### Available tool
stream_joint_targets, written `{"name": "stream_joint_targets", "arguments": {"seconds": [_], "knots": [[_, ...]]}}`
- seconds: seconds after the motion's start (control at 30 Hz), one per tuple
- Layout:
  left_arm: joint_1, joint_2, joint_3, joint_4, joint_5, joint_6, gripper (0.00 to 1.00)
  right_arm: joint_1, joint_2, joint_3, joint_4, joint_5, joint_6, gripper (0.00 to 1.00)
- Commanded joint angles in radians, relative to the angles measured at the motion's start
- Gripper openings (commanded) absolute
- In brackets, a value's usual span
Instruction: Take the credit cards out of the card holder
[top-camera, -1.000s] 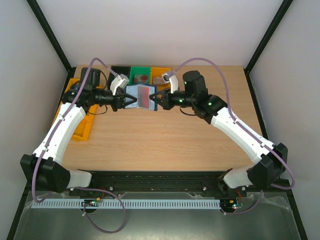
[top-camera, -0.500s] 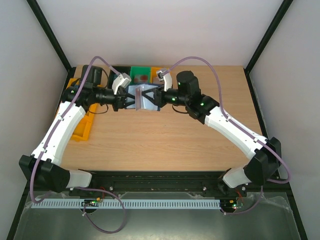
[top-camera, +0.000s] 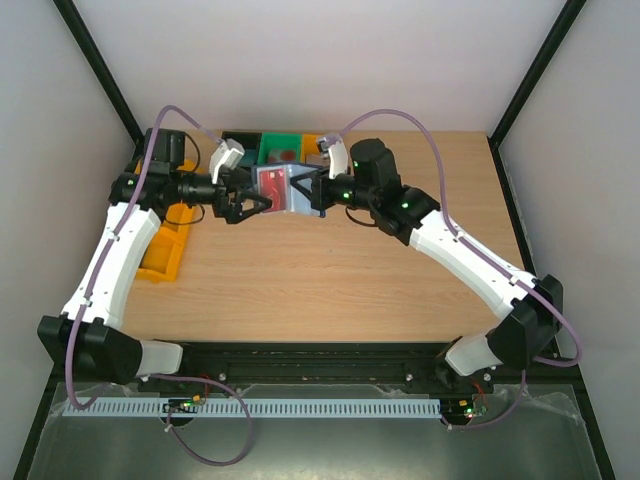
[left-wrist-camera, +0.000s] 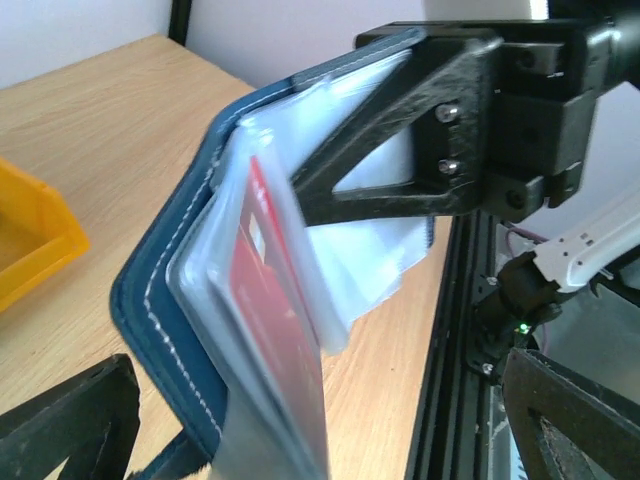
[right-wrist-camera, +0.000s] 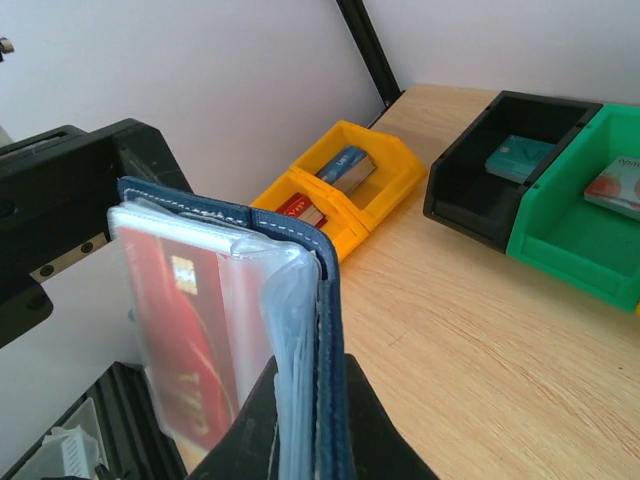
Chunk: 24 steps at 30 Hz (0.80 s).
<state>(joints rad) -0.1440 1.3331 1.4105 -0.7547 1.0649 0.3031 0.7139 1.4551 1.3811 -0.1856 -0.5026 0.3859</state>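
The navy card holder (top-camera: 303, 198) hangs open above the far middle of the table, clear sleeves fanned out. A red credit card (top-camera: 272, 185) sits in a sleeve on its left half. My right gripper (top-camera: 312, 188) is shut on the holder's right half; in the right wrist view its jaws (right-wrist-camera: 305, 400) pinch the cover (right-wrist-camera: 335, 330) and sleeves, with the red card (right-wrist-camera: 175, 330) to the left. My left gripper (top-camera: 243, 204) stands open just left of the holder. In the left wrist view the holder (left-wrist-camera: 160, 300) and red card (left-wrist-camera: 285, 340) stand between its spread fingers (left-wrist-camera: 75, 420), untouched.
A black bin (top-camera: 240, 140), a green bin (top-camera: 281, 150) and a yellow bin (top-camera: 316, 146) line the far edge, with cards inside (right-wrist-camera: 520, 155). A long yellow bin (top-camera: 165, 250) lies along the left edge. Bare wood lies in front of the arms.
My left gripper has opened and let go of the holder's left half. The right gripper now holds the holder alone, slightly further left than before.
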Motion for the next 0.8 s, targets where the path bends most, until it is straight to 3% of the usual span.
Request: {"name": "stream_joint_targets", "arguments": {"seconds": [0.0, 0.03, 0.07, 0.1, 0.2, 0.23, 0.37, 0.4, 0.47, 0.53, 0.6, 0.67, 0.7, 0.73, 0.77], "knots": [[-0.014, -0.024, -0.012, 0.034, 0.086, -0.015, 0.99, 0.014, 0.007, 0.052, -0.051, 0.009, -0.033, 0.02], [-0.015, -0.021, -0.011, 0.042, 0.076, -0.025, 0.97, 0.014, 0.002, 0.049, -0.043, -0.014, -0.039, 0.02], [-0.016, -0.019, -0.010, 0.046, 0.071, -0.028, 0.88, 0.014, -0.004, 0.044, -0.038, -0.036, -0.052, 0.02], [-0.016, -0.019, -0.010, 0.046, 0.069, -0.027, 0.74, 0.014, -0.011, 0.041, -0.035, -0.058, -0.065, 0.02], [-0.006, -0.028, -0.014, 0.039, 0.062, -0.020, 0.17, 0.009, -0.042, 0.021, -0.027, -0.102, -0.103, 0.02], [-0.002, -0.033, -0.014, 0.039, 0.056, -0.025, 0.03, 0.003, -0.052, 0.009, -0.017, -0.123, -0.108, 0.02], [0.004, -0.046, -0.037, 0.047, 0.014, -0.056, 0.02, -0.021, -0.074, -0.027, 0.020, -0.213, -0.106, 0.02], [0.004, -0.049, -0.041, 0.049, -0.015, -0.069, 0.02, -0.037, -0.078, -0.041, 0.027, -0.209, -0.093, 0.07], [0.004, -0.054, -0.044, 0.062, -0.159, -0.109, 0.02, -0.086, -0.079, -0.064, 0.019, -0.141, -0.041, 0.32], [-0.019, -0.054, -0.043, 0.076, -0.500, -0.133, 0.02, -0.132, -0.052, -0.057, -0.064, 0.034, 0.004, 0.52], [-0.112, -0.045, -0.070, 0.119, -1.033, -0.090, 0.02, -0.141, -0.012, -0.013, -0.182, 0.254, -0.001, 0.54], [-0.219, -0.029, -0.155, 0.224, -1.536, 0.026, 0.02, -0.139, 0.016, 0.027, -0.249, 0.325, -0.014, 0.51], [-0.258, -0.022, -0.200, 0.273, -1.681, 0.088, 0.02, -0.131, 0.018, 0.036, -0.247, 0.301, -0.023, 0.49], [-0.281, -0.019, -0.217, 0.287, -1.726, 0.118, 0.02, -0.115, 0.012, 0.034, -0.223, 0.255, -0.035, 0.46], [-0.286, -0.016, -0.202, 0.257, -1.672, 0.104, 0.02, -0.091, 0.001, 0.027, -0.181, 0.193, -0.064, 0.42]]}}
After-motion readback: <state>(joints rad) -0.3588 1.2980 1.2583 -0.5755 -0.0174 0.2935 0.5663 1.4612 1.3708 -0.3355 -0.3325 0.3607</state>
